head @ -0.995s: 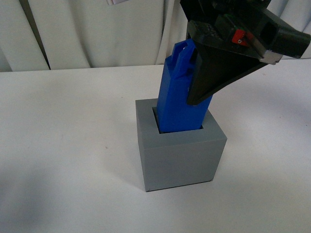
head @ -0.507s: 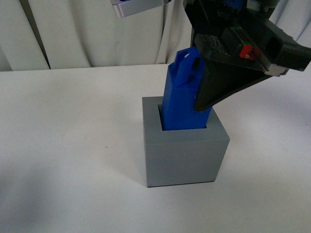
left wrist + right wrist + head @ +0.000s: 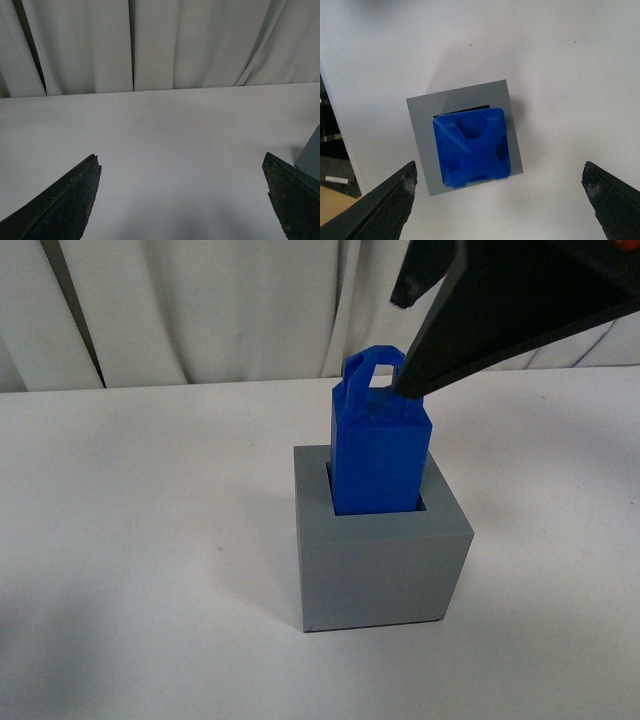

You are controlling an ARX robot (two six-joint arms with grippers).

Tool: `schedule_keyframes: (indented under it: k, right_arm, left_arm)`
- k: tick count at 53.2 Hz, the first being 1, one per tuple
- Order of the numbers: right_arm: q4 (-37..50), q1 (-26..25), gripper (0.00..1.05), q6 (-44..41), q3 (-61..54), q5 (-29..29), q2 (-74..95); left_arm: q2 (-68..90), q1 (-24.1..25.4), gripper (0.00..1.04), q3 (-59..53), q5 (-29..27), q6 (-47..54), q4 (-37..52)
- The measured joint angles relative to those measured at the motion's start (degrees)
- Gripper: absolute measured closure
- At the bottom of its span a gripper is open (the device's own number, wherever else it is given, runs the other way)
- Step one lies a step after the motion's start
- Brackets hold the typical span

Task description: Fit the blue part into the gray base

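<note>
The blue part (image 3: 380, 455) stands upright in the square recess of the gray base (image 3: 385, 565) on the white table; its loop handle sticks up above the base. From above, in the right wrist view, the blue part (image 3: 472, 147) sits inside the gray base (image 3: 422, 145). My right gripper (image 3: 500, 172) is open and empty above them, touching neither; both black fingers show at the top right of the front view. My left gripper (image 3: 182, 167) is open and empty over bare table, with a corner of the gray base (image 3: 311, 160) beside one finger.
A white curtain (image 3: 200, 310) hangs behind the white table (image 3: 130, 540). In the right wrist view the table's edge and dark equipment (image 3: 332, 160) show at one side.
The right gripper has let go of the blue part and risen. The blue part, tilted before, now stands upright and deeper in the gray base.
</note>
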Motion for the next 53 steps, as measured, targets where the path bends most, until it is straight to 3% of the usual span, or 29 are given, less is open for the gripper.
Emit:
schedule_keyframes:
  k: [17,28,39,48,53]
  right_arm:
    - [12.3,-9.1,0.07,1.0,-23.5,-13.5,-21.5]
    - [24.0,-15.6,0.07,7.2,-39.5,-20.9,-32.3]
    - [31.4,-28.0,0.07,13.9,-54.9,-28.1,-43.7]
    - [41.6,-41.8,0.07,22.9,-65.8,-33.2,-52.0]
    - [43.3,-43.9,0.07,25.9,-67.4,-33.0,-53.2]
  left_arm:
    - [0.0,0.0,0.06,0.0,0.0,0.0,0.0]
    - [0.0,0.0,0.06,0.0,0.0,0.0,0.0]
    - [0.0,0.0,0.06,0.0,0.0,0.0,0.0]
    - [0.0,0.0,0.06,0.0,0.0,0.0,0.0]
    - [0.0,0.0,0.06,0.0,0.0,0.0,0.0]
